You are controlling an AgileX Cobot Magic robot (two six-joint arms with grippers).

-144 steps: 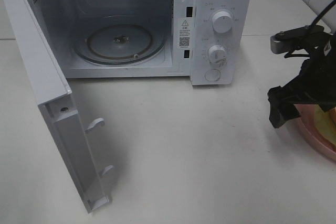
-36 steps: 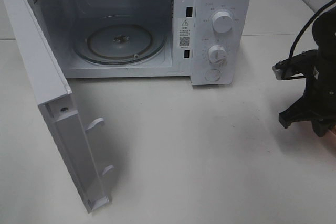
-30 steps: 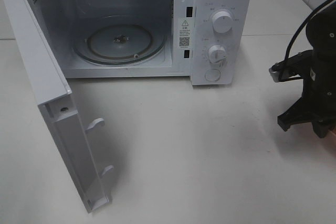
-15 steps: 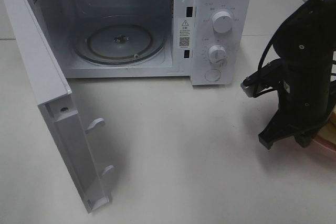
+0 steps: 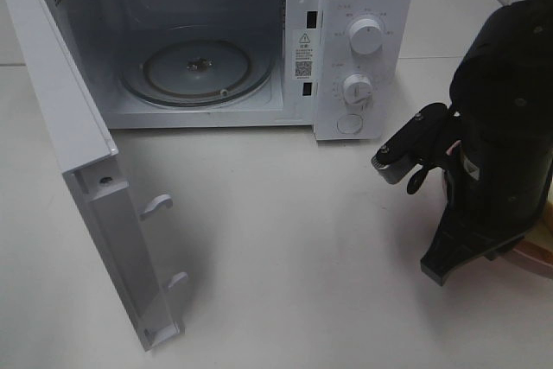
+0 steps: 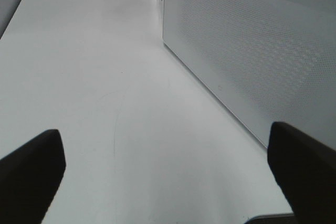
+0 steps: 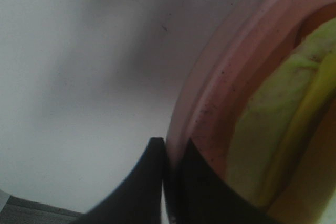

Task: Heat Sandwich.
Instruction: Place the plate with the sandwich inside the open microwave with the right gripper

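Soft, even light on the pale worktop (image 5: 346, 283); faint shadow beside the microwave door (image 5: 104, 222). Right wrist view is dim and blurred, perhaps too close.

- The right arm (image 5: 501, 127) fills the right side of the high view, a bulky black wrist angled steeply down toward the counter (image 5: 302, 239).
- The right gripper (image 7: 167, 153) has its two dark fingers (image 7: 139, 184) drawn almost together, pinching the rim of the pink plate (image 7: 220, 87), one finger outside the rim and one inside.
- The left gripper (image 6: 165, 145) is spread wide above the counter, with nothing between its dark fingertips.
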